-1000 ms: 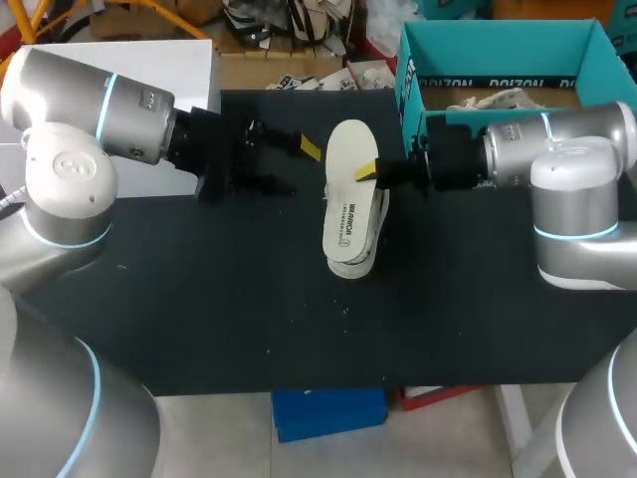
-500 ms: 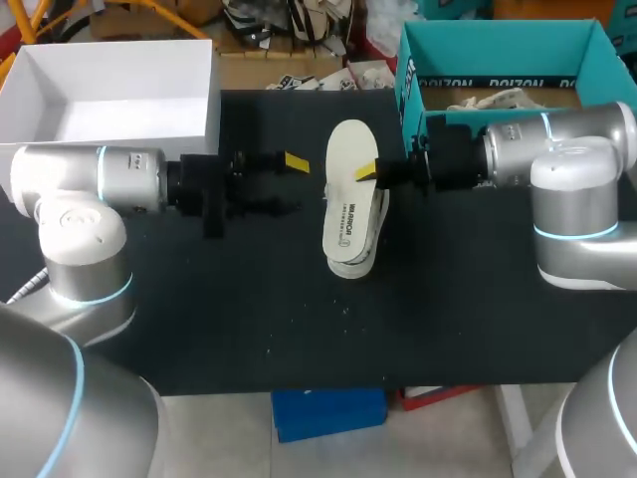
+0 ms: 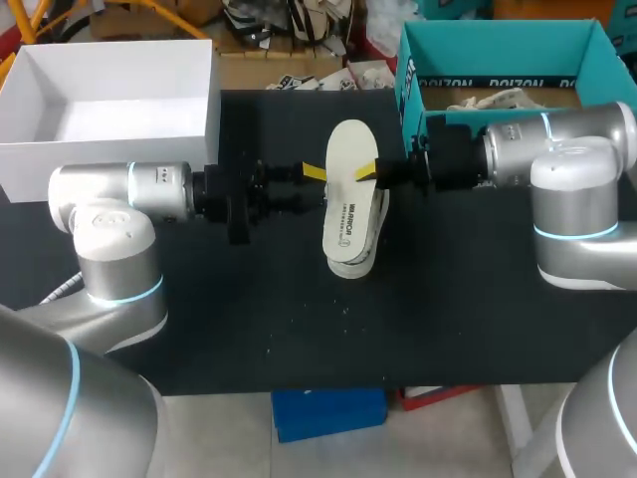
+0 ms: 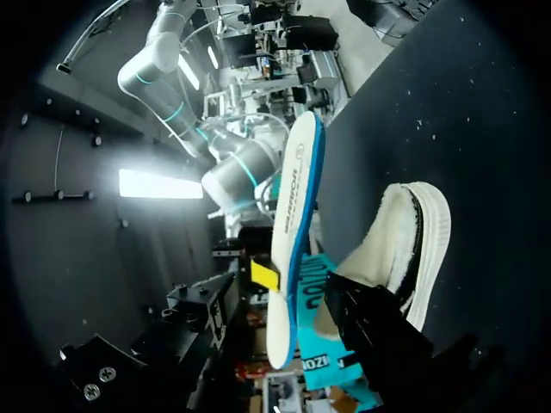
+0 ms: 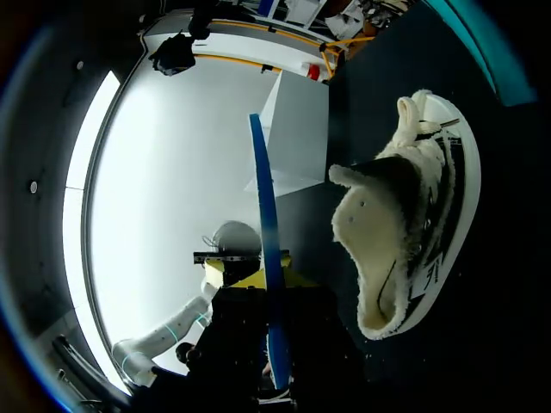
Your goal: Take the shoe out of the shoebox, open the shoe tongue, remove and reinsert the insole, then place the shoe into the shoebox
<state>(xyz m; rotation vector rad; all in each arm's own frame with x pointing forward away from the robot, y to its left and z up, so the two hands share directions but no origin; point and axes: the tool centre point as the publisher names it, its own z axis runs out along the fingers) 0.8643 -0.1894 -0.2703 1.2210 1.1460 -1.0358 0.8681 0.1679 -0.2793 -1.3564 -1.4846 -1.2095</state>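
The insole [image 3: 348, 189] is held just above the shoe [image 3: 356, 265] (which lies on the table [image 3: 199, 299]), clamped between the right gripper's [image 3: 370, 174] jaws. Beside the shoe, the left gripper [image 3: 311, 188] is seen with jaws apart.

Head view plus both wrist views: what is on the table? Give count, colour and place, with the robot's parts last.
insole: one, cream on top and blue underneath, held just above the shoe at mid-table.
shoe: one, white with fleecy lining, lying on the table's middle under the insole.
shoebox: one, teal, open, at the far right corner.
white box: one, open, at the far left corner.
table: one, black.
left gripper: one, black with yellow tips, open, at the insole's left edge, with the insole between its fingers in its wrist view.
right gripper: one, black with yellow tips, shut on the insole's right edge.
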